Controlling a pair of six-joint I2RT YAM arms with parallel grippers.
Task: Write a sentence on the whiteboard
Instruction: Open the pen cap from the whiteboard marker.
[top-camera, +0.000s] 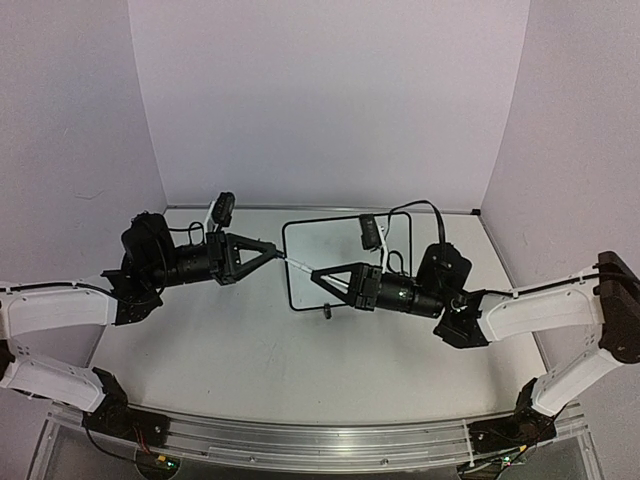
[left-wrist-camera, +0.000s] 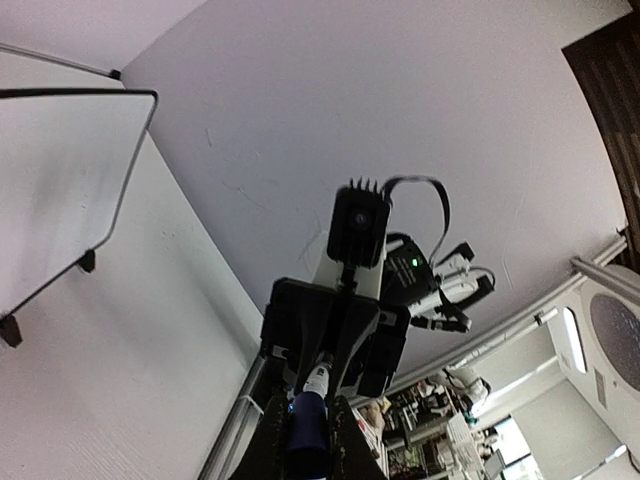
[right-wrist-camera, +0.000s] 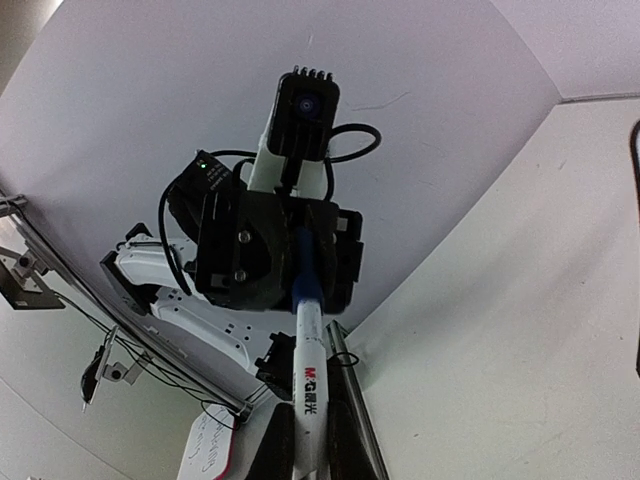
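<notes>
Left claw (top-camera: 273, 250) clamped on the marker's (top-camera: 297, 264) blue end, right claw (top-camera: 317, 275) on its barrel. Pull straight apart, no twisting; your whiteboard (top-camera: 340, 250) is blank.

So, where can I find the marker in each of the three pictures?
Top view: the marker is in the middle, between the left gripper and the right gripper, across the whiteboard's left edge.
Left wrist view: bottom centre, blue end nearest.
Right wrist view: bottom centre, white barrel nearest.
Shared landmark: the whiteboard, upper left in the left wrist view, apparently a dark sliver at the right wrist view's right edge.
</notes>
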